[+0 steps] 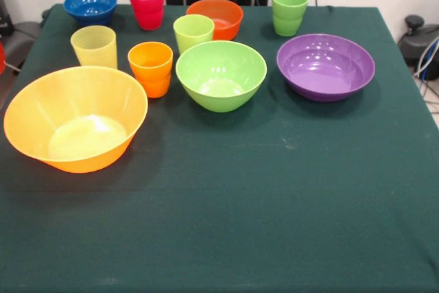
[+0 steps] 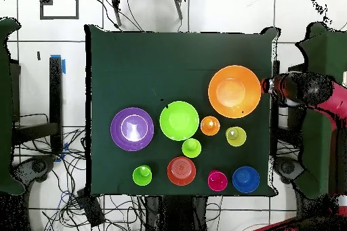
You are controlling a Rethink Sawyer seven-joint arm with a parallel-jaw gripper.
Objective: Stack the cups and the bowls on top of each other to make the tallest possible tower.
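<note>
I see my red and black arm [image 2: 308,93] only from overhead, drawn back beside the table's edge. Its gripper [image 2: 274,85] points toward the table; I cannot tell how the jaws stand.

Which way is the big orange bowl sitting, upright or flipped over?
Upright. The big orange bowl rests on the table with its rim up, its empty inside visible in both views; nothing is stacked in it.

cups and bowls all apart and upright on the green cloth, nothing stacked.

large orange bowl [image 1: 75,118] at the near left; lime bowl [image 1: 221,75] and purple bowl [image 1: 326,66] mid-table; yellow [image 1: 94,47], orange [image 1: 151,68], lime [image 1: 193,33], red [image 1: 147,5] and green [image 1: 289,11] cups, blue bowl [image 1: 90,6] and orange-red bowl [image 1: 216,18] behind.
</note>
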